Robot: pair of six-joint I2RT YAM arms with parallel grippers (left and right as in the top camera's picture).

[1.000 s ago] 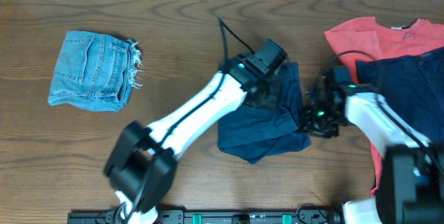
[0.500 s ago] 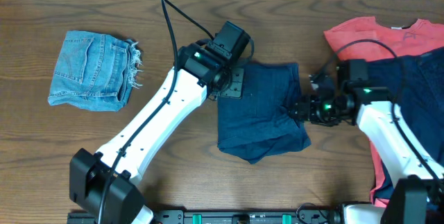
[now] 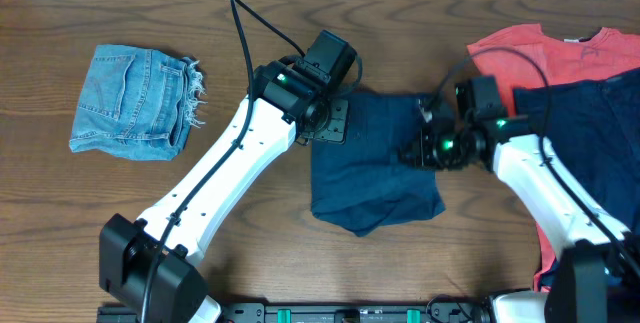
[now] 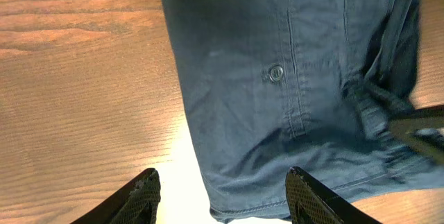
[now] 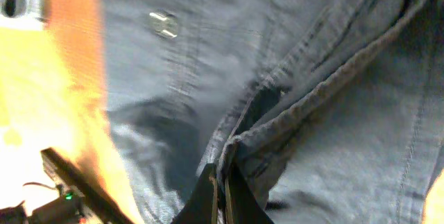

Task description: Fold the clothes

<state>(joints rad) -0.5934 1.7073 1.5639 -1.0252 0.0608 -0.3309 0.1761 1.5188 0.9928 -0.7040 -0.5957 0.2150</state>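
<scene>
Dark navy trousers [image 3: 372, 178] lie bunched at the table's middle. My left gripper [image 3: 328, 125] hovers over their upper left edge, open and empty; in the left wrist view [image 4: 223, 197] the hem of the trousers [image 4: 277, 78] lies below and between the jaws. My right gripper [image 3: 415, 153] is shut on a seamed fold at the trousers' right edge; the right wrist view [image 5: 222, 182] shows the navy cloth [image 5: 333, 148] pinched. Folded light-blue denim shorts [image 3: 135, 103] lie far left. A coral-red T-shirt [image 3: 525, 51] lies at the right under another dark navy piece [image 3: 590, 123].
The brown wooden table [image 3: 250, 263] shows between the shorts and the trousers. Black cables [image 3: 262, 25] loop above my left arm. The table's far edge runs along the top.
My left gripper moved from over the trousers to their upper left edge. My right gripper moved left and up and shut on the trousers' right edge.
</scene>
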